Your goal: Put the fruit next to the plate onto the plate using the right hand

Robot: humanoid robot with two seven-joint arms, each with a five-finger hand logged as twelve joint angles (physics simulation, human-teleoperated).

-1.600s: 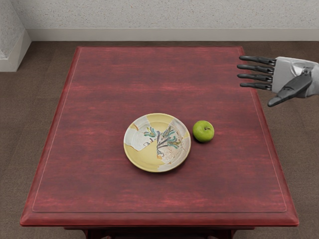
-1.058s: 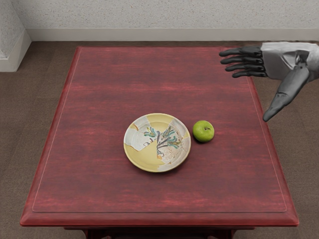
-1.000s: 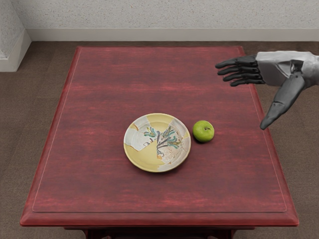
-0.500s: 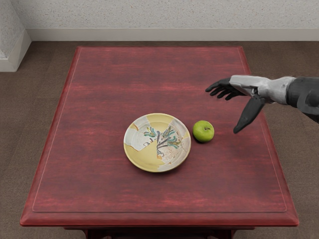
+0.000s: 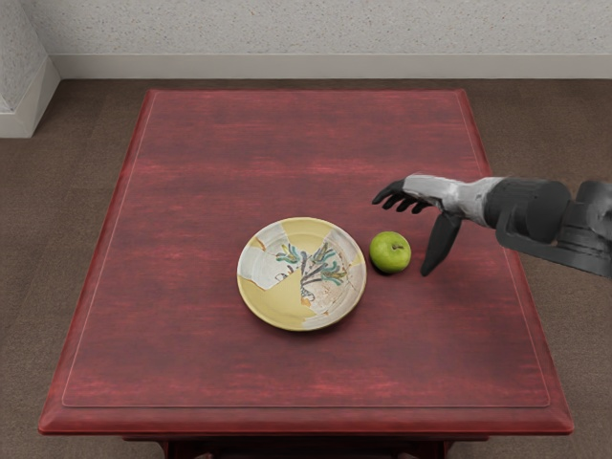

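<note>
My right hand (image 5: 426, 203) hangs open just right of the apple (image 5: 390, 251), fingers spread, thumb pointing down, holding nothing, not touching it. Apple sits on the table (image 5: 239, 153). Plate (image 5: 251, 292) lies just left of the apple, a small gap between them.

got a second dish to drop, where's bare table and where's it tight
Bare table: the far half behind the plate, the left side, the near strip in front. Crowded: right of the plate, where the apple sits beside the open right hand.
</note>
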